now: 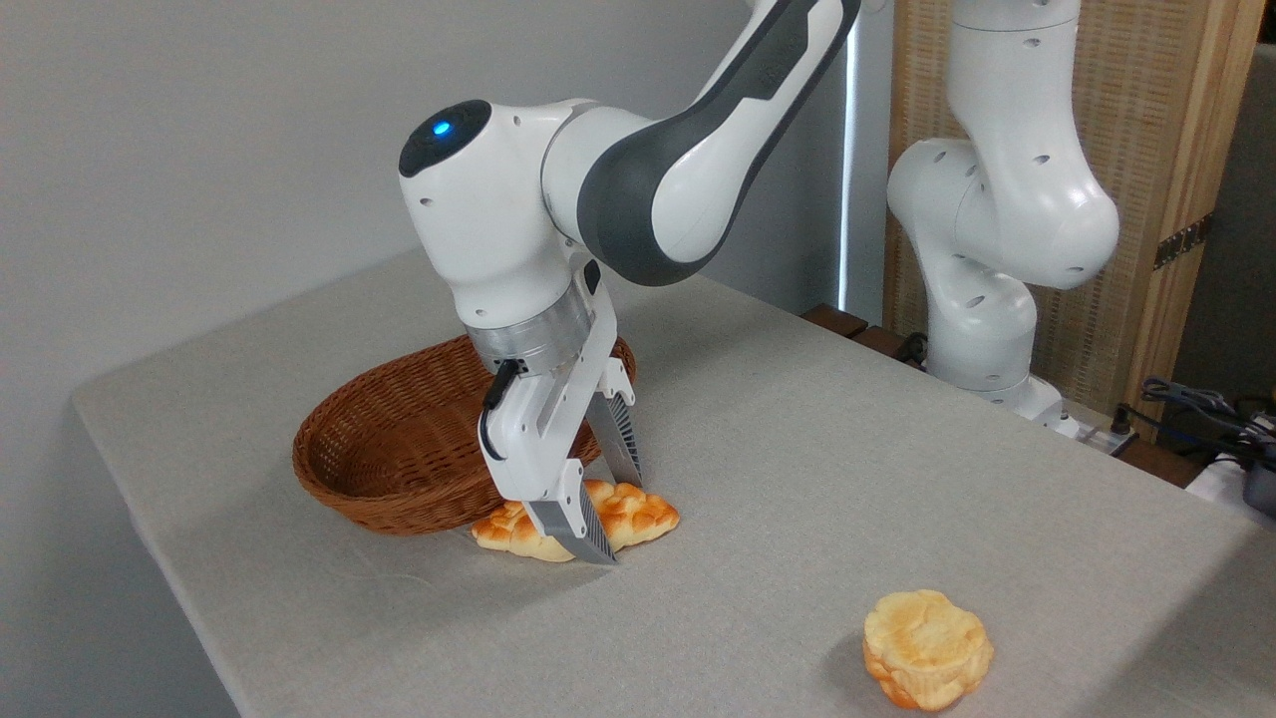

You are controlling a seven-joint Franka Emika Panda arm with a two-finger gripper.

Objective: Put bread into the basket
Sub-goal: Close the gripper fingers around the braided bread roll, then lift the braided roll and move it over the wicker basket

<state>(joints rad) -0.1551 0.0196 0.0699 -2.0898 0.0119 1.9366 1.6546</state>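
Note:
The bread, a braided loaf in pale cream with golden patches, lies flat on the grey tablecloth, touching the front right of the basket. The basket is oval, reddish-brown wicker, with nothing visible inside. My gripper is lowered over the loaf's middle. It stands open with one finger on the loaf's near side, its tip at the cloth, and the other finger behind the loaf. The near finger hides part of the loaf. Whether the pads press the crust is unclear.
A small round layered bun sits near the table's front right edge. The robot's base stands at the back right, with cables beside it. Bare tablecloth stretches between loaf and bun.

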